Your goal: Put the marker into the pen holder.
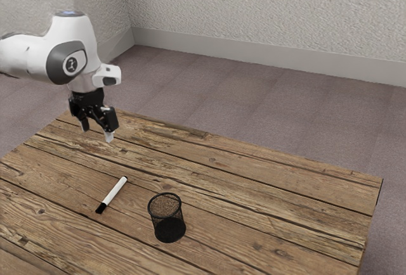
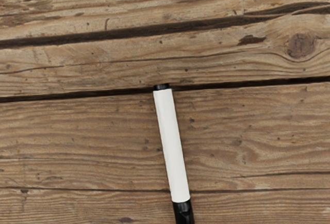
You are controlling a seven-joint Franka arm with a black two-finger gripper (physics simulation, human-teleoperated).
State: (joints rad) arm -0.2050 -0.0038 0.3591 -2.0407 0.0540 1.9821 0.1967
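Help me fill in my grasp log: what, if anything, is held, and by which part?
Nothing is held: the open gripper is above the marker, which lies on the table.

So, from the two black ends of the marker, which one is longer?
The black end toward the exterior view's left; the other end is only a short stub, at a dark seam.

Clad in rounded white casing (image 1: 75,29) with dark-grey joint ring (image 1: 55,66), apparently a small logo (image 1: 72,65), and black two-finger gripper (image 1: 97,133).
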